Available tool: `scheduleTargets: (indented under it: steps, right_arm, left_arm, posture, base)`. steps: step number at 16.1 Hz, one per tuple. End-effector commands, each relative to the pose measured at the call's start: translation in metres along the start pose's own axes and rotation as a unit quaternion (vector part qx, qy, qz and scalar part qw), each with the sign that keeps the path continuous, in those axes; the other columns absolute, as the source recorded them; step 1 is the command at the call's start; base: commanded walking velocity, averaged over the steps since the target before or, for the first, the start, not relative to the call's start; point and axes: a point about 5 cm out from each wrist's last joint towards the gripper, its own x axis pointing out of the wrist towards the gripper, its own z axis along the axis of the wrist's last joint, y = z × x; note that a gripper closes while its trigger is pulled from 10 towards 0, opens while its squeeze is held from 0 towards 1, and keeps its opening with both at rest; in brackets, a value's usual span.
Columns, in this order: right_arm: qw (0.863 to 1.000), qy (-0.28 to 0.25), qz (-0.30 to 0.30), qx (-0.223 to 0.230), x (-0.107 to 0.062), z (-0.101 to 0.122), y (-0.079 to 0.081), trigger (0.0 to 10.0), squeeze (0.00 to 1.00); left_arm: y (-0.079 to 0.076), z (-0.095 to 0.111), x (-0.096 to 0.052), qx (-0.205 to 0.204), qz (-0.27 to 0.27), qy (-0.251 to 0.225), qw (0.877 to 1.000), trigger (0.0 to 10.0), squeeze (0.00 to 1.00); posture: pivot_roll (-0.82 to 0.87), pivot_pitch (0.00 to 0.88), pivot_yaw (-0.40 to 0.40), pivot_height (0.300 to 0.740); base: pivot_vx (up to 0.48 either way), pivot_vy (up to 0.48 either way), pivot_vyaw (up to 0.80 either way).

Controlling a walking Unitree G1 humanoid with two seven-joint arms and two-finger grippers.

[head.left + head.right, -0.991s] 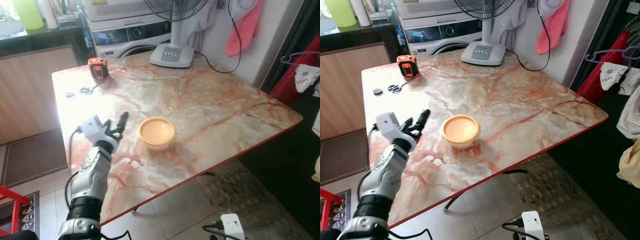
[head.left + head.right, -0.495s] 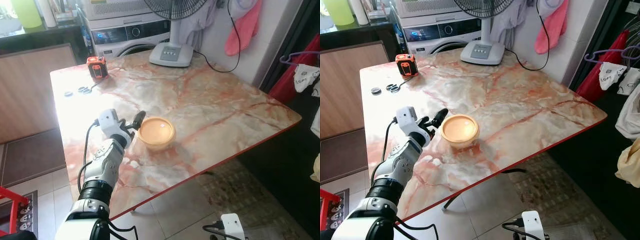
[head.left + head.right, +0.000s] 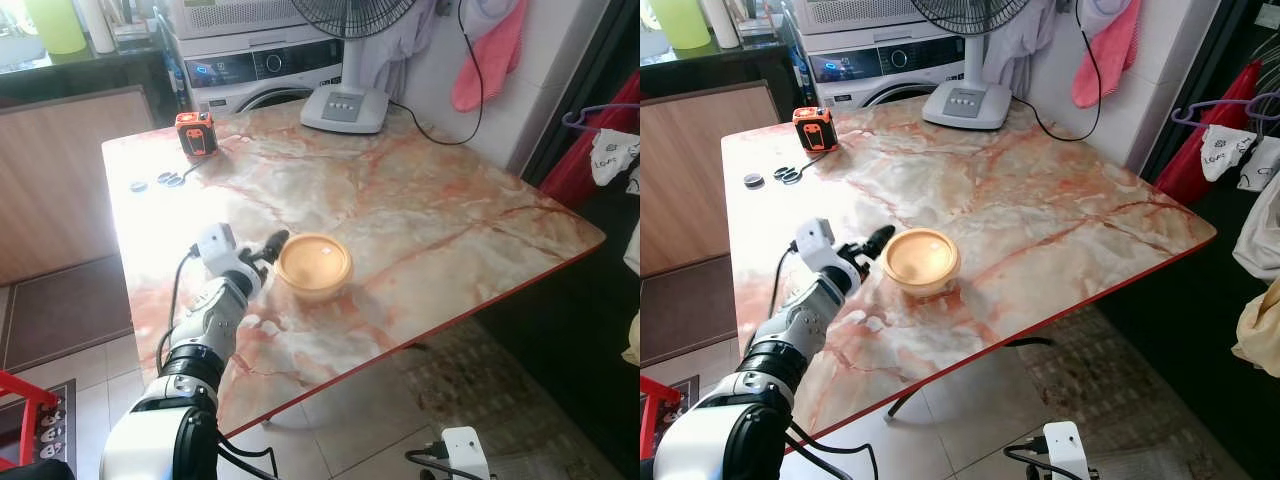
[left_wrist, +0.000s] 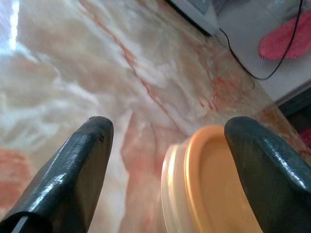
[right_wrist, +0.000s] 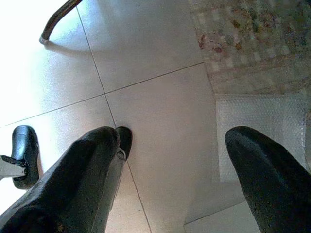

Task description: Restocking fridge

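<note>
Left gripper [image 4: 167,145] wide open, empty, at the lidded orange container [image 3: 313,262] mid-frame: centre fingers astride rim before closing; right gripper [image 5: 170,160] idle, open.

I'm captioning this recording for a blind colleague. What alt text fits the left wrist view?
The left gripper is open, its two black fingers straddling the edge of a round container with an orange lid on a pink-veined marble table. A fan base and black cable sit at the far edge.

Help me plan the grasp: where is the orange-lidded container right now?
In the eye views the orange-lidded container sits on the marble table near its front-left, directly ahead of the open left gripper.
</note>
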Motion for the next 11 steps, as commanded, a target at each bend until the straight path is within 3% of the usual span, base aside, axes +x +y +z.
scheduleTargets:
  steps: [1, 11]
  right_arm:
    - [1.000, -0.001, -0.001, -0.007, 0.000, 0.001, -0.002, 10.0, 0.00]
    - [1.000, 0.002, -0.006, -0.008, -0.001, -0.002, -0.005, 10.0, 0.00]
  left_arm:
    - [-0.002, 0.006, 0.002, -0.007, -0.005, -0.008, 1.000, 10.0, 0.00]
    - [-0.007, -0.013, 0.005, -0.011, -0.021, 0.040, 0.999, 10.0, 0.00]
  posture:
    - [-0.11, 0.000, -0.041, 0.740]
    - [-0.13, 0.000, -0.044, 0.740]
  base:
    - [0.000, 0.000, 0.00]
    - [0.000, 0.000, 0.00]
